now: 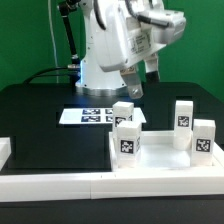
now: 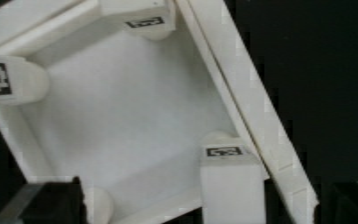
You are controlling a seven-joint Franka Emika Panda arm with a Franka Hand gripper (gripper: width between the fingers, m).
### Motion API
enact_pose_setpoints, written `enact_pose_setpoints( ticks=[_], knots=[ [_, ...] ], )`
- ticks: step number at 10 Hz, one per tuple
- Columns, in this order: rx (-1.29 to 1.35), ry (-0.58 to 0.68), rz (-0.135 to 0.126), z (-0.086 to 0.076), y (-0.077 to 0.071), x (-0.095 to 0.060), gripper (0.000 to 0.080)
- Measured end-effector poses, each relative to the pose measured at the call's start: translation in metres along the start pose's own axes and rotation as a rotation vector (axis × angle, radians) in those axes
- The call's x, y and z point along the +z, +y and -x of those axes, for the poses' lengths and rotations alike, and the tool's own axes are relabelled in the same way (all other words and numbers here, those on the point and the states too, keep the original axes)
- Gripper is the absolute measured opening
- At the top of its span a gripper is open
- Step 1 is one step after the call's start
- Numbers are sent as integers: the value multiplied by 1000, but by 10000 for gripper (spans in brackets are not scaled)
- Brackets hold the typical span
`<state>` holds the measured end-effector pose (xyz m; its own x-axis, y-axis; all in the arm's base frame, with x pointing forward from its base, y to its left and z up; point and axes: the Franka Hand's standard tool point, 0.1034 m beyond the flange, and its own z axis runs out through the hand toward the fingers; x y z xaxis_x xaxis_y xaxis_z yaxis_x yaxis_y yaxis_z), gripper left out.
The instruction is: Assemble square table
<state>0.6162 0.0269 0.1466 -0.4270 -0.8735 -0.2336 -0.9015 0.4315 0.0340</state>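
So the black table [image 1: 40, 110] takes up most of the scene, with the long white border bars [image 1: 60, 182] running along its near edge in the exterior view. Sitting up against those bars, toward the exterior view's right, is the square table top [image 1: 160, 155], lying flat with its raised rim up, and all four legs are standing upright at its corners: two at the back [image 1: 123, 112] [image 1: 184, 113] and two at the front [image 1: 126, 139] [image 1: 204, 138], each with a black-and-white tag on it. From my wrist view I'm looking down into the top [image 2: 131, 110], and I can see a leg [image 2: 231, 170] against the rim plus bits of three more near the other corners. Behind the top, the marker board [image 1: 90, 115] lies flat on the table. My pincer [image 1: 140, 80] hangs above the left side of the top, fingers spread wide, nothing between them and not touching any leg.
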Motion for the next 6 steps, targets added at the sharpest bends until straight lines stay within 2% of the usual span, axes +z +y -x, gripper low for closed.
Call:
enact_pose_setpoints(
  ticks=[1,6],
  knots=[
    [3,3,-6,-2,-1,3,648],
    [4,8,-1,-3,-1,6,648]
  ],
)
